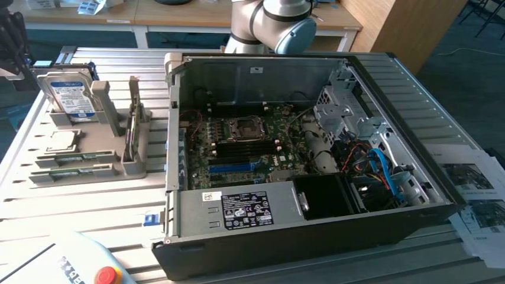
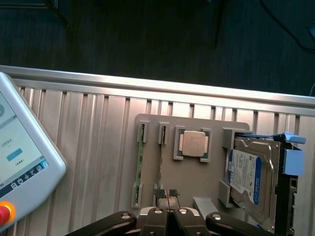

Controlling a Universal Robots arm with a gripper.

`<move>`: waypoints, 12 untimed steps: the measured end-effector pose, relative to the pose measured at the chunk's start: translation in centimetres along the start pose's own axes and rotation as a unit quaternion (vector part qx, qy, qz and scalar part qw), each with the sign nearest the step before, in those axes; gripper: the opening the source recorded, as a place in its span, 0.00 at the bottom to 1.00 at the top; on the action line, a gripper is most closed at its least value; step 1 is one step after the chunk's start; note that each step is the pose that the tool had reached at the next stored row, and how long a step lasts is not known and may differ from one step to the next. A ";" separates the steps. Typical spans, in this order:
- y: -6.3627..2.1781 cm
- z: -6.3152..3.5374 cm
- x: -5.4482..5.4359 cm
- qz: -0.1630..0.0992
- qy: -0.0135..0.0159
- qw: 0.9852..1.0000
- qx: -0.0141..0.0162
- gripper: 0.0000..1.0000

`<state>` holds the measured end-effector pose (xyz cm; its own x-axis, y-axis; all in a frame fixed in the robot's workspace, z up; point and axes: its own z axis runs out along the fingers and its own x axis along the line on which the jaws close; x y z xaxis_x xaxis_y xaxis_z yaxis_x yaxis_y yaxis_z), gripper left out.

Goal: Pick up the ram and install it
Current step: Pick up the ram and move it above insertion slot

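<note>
Two ram sticks stand on edge in slots of a grey holder (image 2: pixel 197 169): one ram stick (image 2: pixel 140 164) and a second one (image 2: pixel 161 156) beside it. In the exterior view the same rams (image 1: pixel 77 158) (image 1: pixel 73 174) sit at the holder's (image 1: pixel 94 133) near end, left of the open computer case (image 1: pixel 316 236). My gripper (image 2: pixel 167 192) hangs above the holder with its fingertips pressed together and nothing between them. It appears just past one end of the second stick and is not touching either. The motherboard (image 1: pixel 245 148) lies inside the case with blue and black slots (image 1: pixel 233 167).
The holder also carries a CPU (image 2: pixel 192 144) and a blue-labelled hard drive (image 2: pixel 244 177). A teach pendant (image 2: pixel 19 162) lies on the ribbed metal table (image 2: pixel 88 147) beside the holder. Printed papers (image 1: pixel 473 195) lie at the exterior view's right. The arm's elbow (image 1: pixel 276 23) rises behind the case.
</note>
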<state>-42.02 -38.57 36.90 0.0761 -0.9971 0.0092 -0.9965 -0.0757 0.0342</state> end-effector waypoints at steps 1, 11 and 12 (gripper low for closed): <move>0.00 0.12 0.0 0.000 0.000 1.000 0.000 0.10; -0.05 1.38 0.0 0.000 0.003 1.000 0.000 0.10; -0.05 1.50 0.0 0.000 0.004 1.000 0.000 0.10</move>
<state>-42.02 -38.57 35.39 0.0761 -0.9970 0.0165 -0.9965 -0.0755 0.0347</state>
